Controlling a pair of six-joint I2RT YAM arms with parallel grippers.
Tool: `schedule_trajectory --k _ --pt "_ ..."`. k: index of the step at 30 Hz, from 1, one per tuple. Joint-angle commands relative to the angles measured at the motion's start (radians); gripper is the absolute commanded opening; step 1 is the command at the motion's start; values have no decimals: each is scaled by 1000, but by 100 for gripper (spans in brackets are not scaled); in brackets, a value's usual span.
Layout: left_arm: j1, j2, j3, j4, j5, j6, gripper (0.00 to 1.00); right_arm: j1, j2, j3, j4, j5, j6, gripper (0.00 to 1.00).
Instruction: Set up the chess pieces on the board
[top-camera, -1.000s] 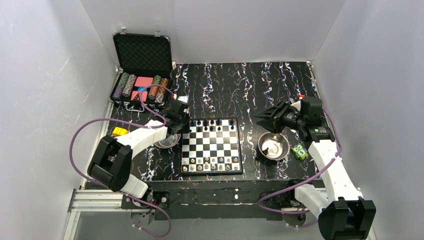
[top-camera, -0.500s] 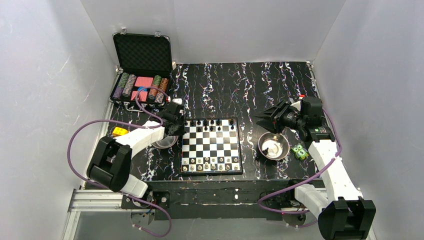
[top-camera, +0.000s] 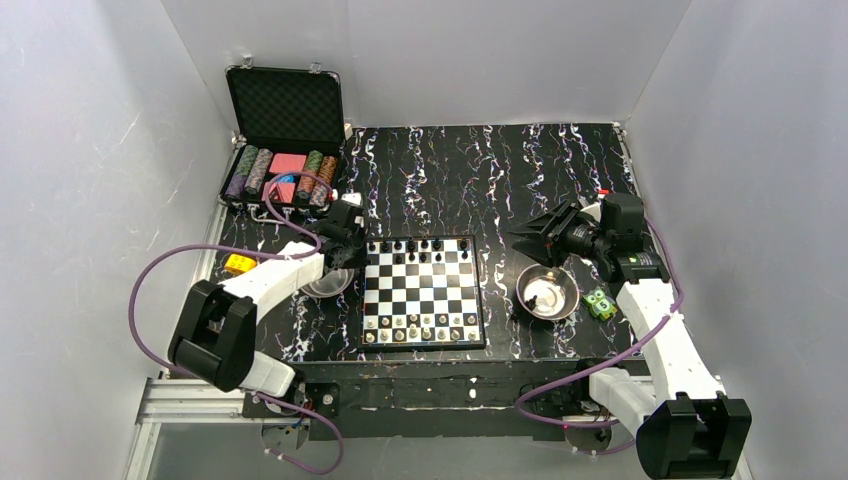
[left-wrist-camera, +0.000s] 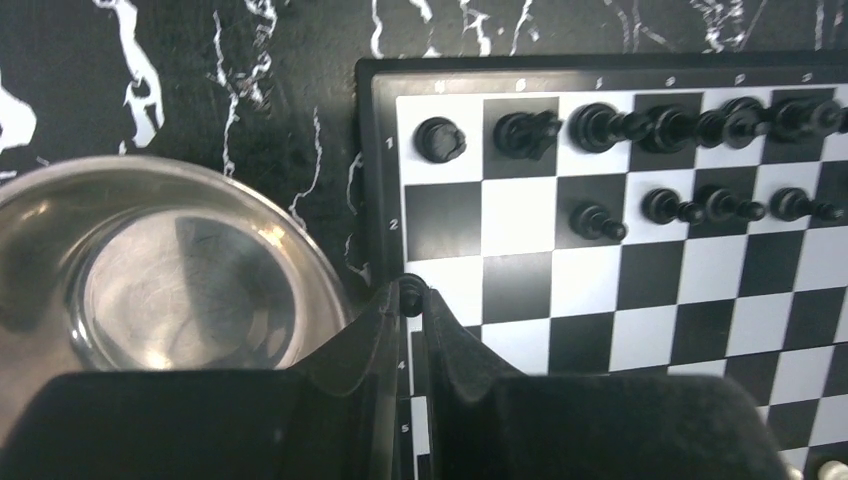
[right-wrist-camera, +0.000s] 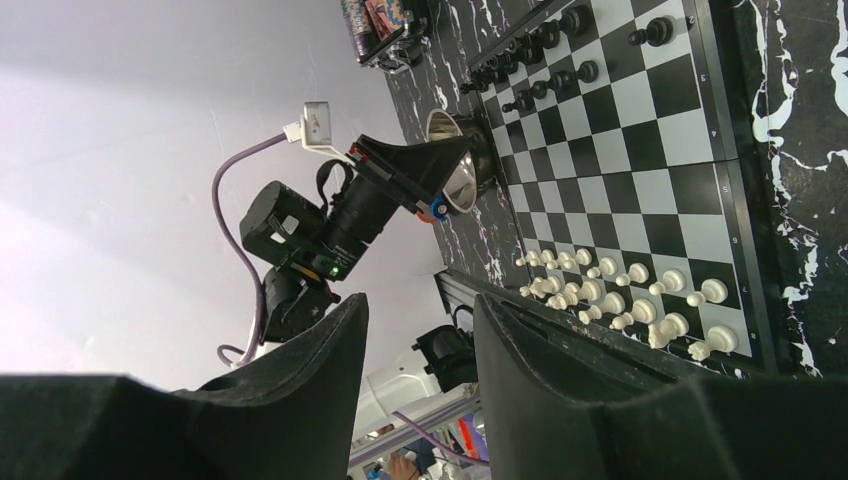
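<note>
Left pincer (left-wrist-camera: 410, 302) clenches a small black piece (left-wrist-camera: 410, 289) over the checkered board's (left-wrist-camera: 375, 150) rim. The right pincer (right-wrist-camera: 420, 312) stands released. Left arm (top-camera: 285, 270) has edged leftward.

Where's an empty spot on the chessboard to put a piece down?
The middle rows of the black-and-white checkered chessboard are bare, between the small black chess pieces at the far edge and the pale white chess pieces at the near edge. Two squares in black's second row, nearest the left round steel bowl, are free too. Both end rows are crowded.
</note>
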Motion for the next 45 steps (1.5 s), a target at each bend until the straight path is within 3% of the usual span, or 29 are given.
schedule_trajectory --k 1,22,45 --pt "5 33 79 14 52 13 0 -5 -1 -12 13 -20 -20 51" --pt "5 130 129 32 72 11 0 -5 29 -13 15 -27 -29 51" --pt "5 135 122 42 61 20 24 -5 46 -14 22 -51 -29 51"
